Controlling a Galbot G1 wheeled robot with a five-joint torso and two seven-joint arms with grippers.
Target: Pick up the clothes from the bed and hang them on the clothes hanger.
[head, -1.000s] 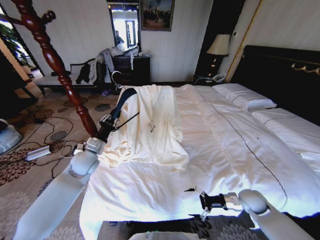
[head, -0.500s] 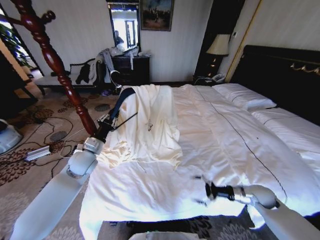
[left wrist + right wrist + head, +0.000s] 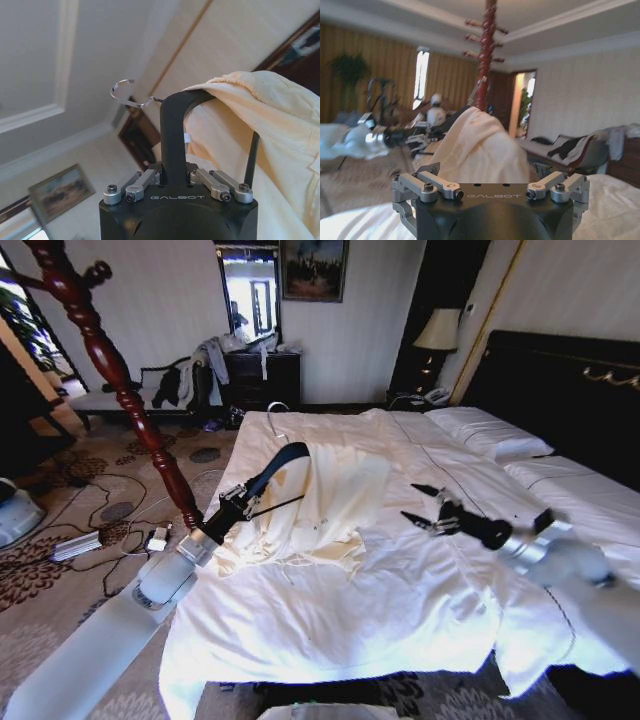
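Item 1, left gripper [image 3: 233, 512]: at the bed's near-left edge, arm reaching up from lower left. Fingers clamped on one shoulder end of the clothes hanger [image 3: 276, 468]; left wrist view confirms, black hanger arm [image 3: 172, 135] rising straight out from btwn the closed fingers.

Item 2, clothes hanger: black, broad-shouldered, held tilted above the quilt. Silver hook [image 3: 276, 410] points toward the far side of the room; thin bottom bar runs from near the gripper into the fabric.

Item 3, clothes [image 3: 325, 502]: pale cream-yellow garment, draped over the hanger's far shoulder, rest lying bunched on the bed [image 3: 400, 600] just right of the gripper. Upper part lifted w/ the hanger, lower part touching the white quilt. Small dark mark visible on the fabric. In left wrist view the cloth [image 3: 260, 130] hangs over the hanger's curve.

Item 4, right gripper [image 3: 421, 505]: raised over the middle of the bed, right of the garment, apart from it. Fingers spread open, holding nothing, tips aimed toward the clothes. Right wrist view: garment [image 3: 477, 150] directly ahead.

Item 5, wooden pole [image 3: 115, 375]: reddish-brown, turned, standing left of the bed, behind the left arm.

Item 6, black headboard [image 3: 570, 390]: far right, white pillows before it.
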